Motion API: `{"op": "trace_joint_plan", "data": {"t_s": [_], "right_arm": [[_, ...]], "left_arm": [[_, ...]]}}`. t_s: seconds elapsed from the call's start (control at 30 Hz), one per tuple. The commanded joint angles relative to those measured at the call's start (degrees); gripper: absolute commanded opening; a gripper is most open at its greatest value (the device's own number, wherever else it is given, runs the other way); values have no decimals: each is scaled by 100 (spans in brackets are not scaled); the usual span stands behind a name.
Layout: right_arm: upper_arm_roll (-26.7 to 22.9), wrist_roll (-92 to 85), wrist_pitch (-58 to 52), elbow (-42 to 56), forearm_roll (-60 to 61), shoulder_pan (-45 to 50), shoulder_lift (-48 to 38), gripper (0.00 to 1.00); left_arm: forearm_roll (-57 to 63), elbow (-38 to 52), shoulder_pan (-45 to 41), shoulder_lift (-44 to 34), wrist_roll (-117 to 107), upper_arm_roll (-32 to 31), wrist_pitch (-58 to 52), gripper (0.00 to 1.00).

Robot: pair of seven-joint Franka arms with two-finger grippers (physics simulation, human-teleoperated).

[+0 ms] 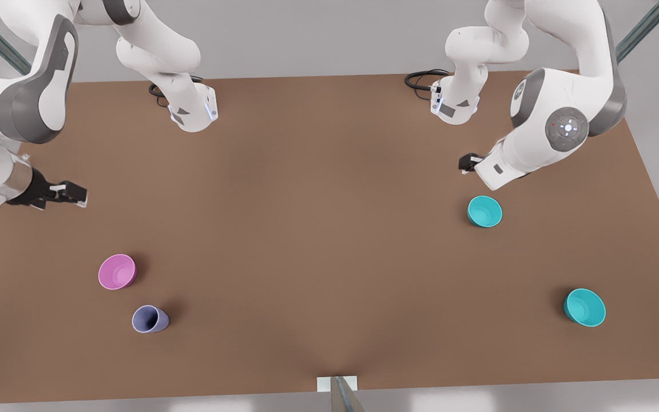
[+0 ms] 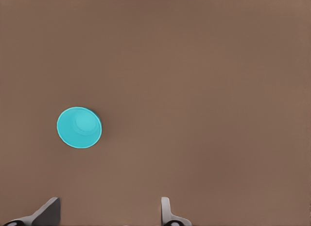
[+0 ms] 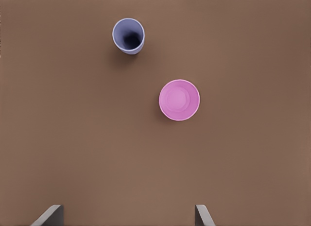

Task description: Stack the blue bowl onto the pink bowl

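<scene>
Front view: blue bowl just beside open left pincer

Flat brown table: matt, faint grain, looks like fibreboard. Round pink bowl, both round teal bowls, lavender cup: smooth plastic, soft satin sheen. Arm shells glossy white plastic, grey panels matt. Gripper fingers dull grey.

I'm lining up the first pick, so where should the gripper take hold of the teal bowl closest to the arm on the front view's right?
Probably by the rim, from straight above. The blue bowl stands upright and open on the table, so one finger can go inside the wall and one outside. The left gripper hovers nearby, open.
</scene>
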Motion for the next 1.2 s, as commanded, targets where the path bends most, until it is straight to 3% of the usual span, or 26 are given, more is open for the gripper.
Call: {"op": "trace_joint_plan", "data": {"t_s": [0.0,0.07,0.13,0.2,0.27,0.4,0.63,0.9,0.93,0.97,1.0,1.03,1.17], "right_arm": [[0,-610,366,-1,-3,16,-6,100],[-18,-671,375,113,49,-10,309,100],[-44,-636,401,51,76,-28,1355,100],[-53,-627,1166,42,-91,-248,2384,100],[-62,-627,1711,42,-82,-406,2806,100],[-53,-821,2203,-98,-232,-643,2947,100],[-44,-935,4567,-1302,-206,-995,2938,100],[-18,-874,4893,-1460,-126,-1092,3307,98],[-9,-891,4884,-1460,-100,-1092,3307,77],[-9,-909,4840,-1460,-4,-1092,3307,49],[-9,-909,4831,-1460,58,-1092,3307,32],[-9,-909,4814,-1460,58,-1092,3307,21],[0,-917,4629,-1381,49,-1083,3298,21]], "left_arm": [[37,148,1060,169,-269,0,207,100],[292,148,1034,186,-278,0,233,100],[283,148,1034,221,-278,0,233,100],[283,148,1034,221,-278,0,233,100],[274,148,1051,257,-278,0,233,100],[257,148,1051,265,-278,0,233,100],[257,139,1034,301,-296,-9,216,100],[257,139,1025,292,-296,-9,-39,100],[257,139,1025,292,-296,-9,-39,100],[257,139,1025,292,-296,-9,-48,100],[257,139,1025,292,-296,-9,-48,100],[257,139,1025,292,-287,-9,-39,100],[257,139,1025,292,-296,-18,-48,100]]}}
